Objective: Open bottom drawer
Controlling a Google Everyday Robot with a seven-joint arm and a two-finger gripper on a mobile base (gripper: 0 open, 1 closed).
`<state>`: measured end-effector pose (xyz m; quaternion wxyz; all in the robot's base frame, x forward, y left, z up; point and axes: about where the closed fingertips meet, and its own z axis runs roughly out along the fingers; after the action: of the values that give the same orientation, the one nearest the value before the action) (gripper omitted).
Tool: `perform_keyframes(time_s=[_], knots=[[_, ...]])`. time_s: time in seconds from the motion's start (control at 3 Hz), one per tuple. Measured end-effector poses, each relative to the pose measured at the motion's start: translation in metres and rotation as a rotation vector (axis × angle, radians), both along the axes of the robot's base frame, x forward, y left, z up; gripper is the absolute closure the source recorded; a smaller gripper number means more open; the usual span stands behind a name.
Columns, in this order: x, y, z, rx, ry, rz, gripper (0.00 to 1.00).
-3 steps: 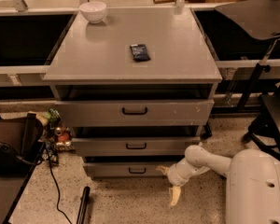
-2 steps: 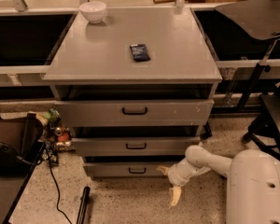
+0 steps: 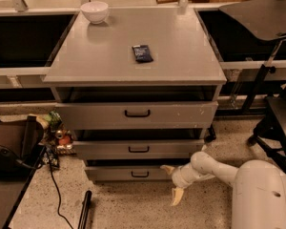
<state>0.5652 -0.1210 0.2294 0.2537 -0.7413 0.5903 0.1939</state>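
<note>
The bottom drawer [image 3: 128,173] is the narrowest grey front of the cabinet, low near the floor, with a small black loop handle [image 3: 139,174] at its centre. My gripper [image 3: 172,182] is at the drawer's right end, about level with it, right of the handle. One yellowish finger [image 3: 168,169] points at the drawer's right edge, the other [image 3: 177,196] hangs down over the floor, so the fingers are spread open and hold nothing. My white arm [image 3: 214,168] reaches in from the lower right.
Above are the medium drawer [image 3: 138,149] and the widest top drawer [image 3: 137,113]. On the cabinet top lie a white bowl [image 3: 94,11] and a dark packet [image 3: 142,53]. A dark bag and cables [image 3: 19,147] sit left; a chair base [image 3: 271,123] stands right.
</note>
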Motion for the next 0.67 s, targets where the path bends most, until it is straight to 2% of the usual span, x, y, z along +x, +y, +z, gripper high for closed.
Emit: perform_keyframes(time_s=[0.33,0.67], knots=[[0.021,-0.004,-0.016,0.027,-0.048,-0.024,0.0],[0.039,-0.006,-0.028,0.059,-0.066,-0.042,0.0]])
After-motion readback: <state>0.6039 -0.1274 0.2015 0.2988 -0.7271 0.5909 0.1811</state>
